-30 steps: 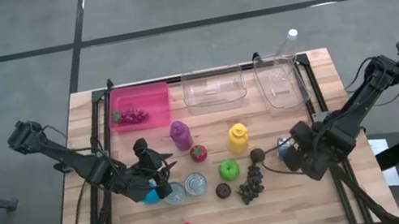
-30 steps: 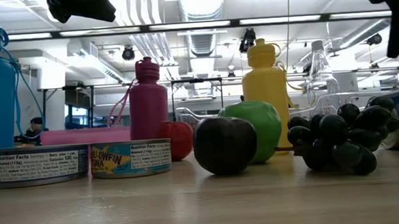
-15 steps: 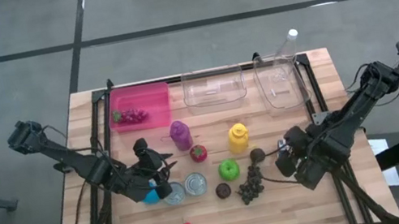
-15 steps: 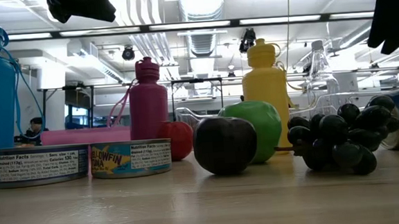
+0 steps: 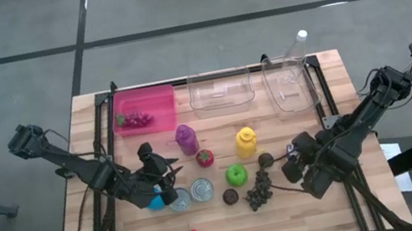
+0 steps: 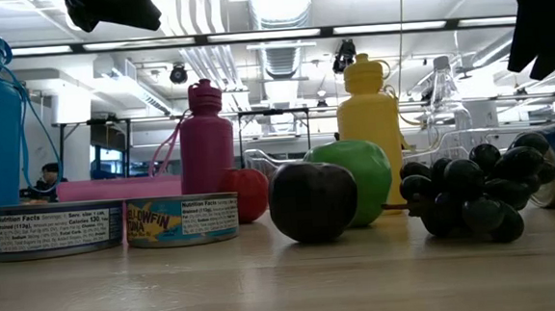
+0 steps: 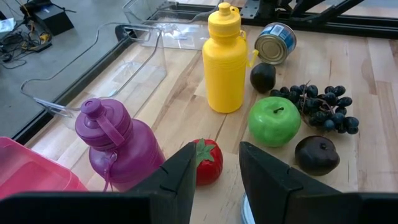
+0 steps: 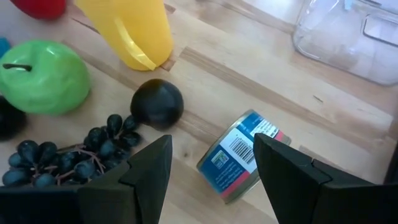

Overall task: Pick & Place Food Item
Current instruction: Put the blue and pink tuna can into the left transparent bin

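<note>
One tipped can (image 8: 244, 155), axis seemingly gripper-ward.

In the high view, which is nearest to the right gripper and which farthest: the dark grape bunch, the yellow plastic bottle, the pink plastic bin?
From the right gripper:
1. Dark grape bunch, just beside it toward the table's middle.
2. Yellow plastic bottle, farther in, toward the table's back.
3. Pink plastic bin, at the back on the left arm's side, clearly farthest.

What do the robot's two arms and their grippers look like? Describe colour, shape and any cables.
Both arms are dark, slender and jointed. The left gripper and right gripper each end in two flat, black, blunt-tipped fingers. Thin dark cables trail beside the arms. No markings are visible.
</note>
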You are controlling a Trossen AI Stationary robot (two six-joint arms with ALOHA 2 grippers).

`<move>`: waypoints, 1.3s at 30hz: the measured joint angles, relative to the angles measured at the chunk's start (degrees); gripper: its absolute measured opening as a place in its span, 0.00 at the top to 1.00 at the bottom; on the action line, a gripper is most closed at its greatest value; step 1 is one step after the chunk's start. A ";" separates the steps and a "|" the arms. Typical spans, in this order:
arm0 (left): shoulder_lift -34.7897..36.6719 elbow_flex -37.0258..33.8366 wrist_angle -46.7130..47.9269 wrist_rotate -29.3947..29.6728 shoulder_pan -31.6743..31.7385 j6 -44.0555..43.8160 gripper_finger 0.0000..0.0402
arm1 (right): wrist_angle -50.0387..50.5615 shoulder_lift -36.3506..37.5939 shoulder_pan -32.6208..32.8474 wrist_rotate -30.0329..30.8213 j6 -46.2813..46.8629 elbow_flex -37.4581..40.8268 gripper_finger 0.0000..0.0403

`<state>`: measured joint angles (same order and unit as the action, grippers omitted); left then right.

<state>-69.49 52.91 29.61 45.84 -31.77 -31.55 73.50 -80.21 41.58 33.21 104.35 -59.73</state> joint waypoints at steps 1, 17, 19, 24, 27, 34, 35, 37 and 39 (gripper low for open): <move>0.00 0.02 -0.01 0.00 0.01 0.00 0.69 | -0.06 -0.21 0.00 -0.01 0.48 0.08 0.44; 0.00 0.00 0.00 0.00 0.02 0.00 0.69 | -0.98 -0.89 0.04 -0.09 10.67 0.12 0.44; 0.00 0.00 0.00 0.00 0.02 0.00 0.69 | -1.01 -0.89 0.04 -0.09 14.22 0.35 0.44; 0.00 0.00 0.00 0.00 0.02 0.00 0.69 | -1.08 -0.89 0.02 -0.23 23.18 1.39 0.44; 0.00 0.00 0.00 -0.01 0.02 0.00 0.69 | -1.23 -0.89 0.02 -0.68 25.72 1.78 0.44; 0.00 0.00 0.00 -0.02 0.02 0.00 0.69 | -1.28 -0.89 -0.93 -4.26 25.78 1.97 0.44; 0.00 0.00 0.00 -0.02 0.02 0.00 0.69 | -1.29 -0.89 -1.31 -4.81 25.79 1.97 0.44; 0.00 0.00 0.00 -0.01 0.01 0.00 0.69 | -1.49 -1.06 -2.05 -6.09 25.86 1.99 0.44; 0.00 0.00 0.00 -0.02 0.02 0.00 0.69 | -1.94 -1.47 -2.70 -6.56 27.05 1.99 0.44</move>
<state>-69.49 52.90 29.61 45.82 -31.75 -31.55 71.56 -81.67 38.89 26.65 131.40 -57.74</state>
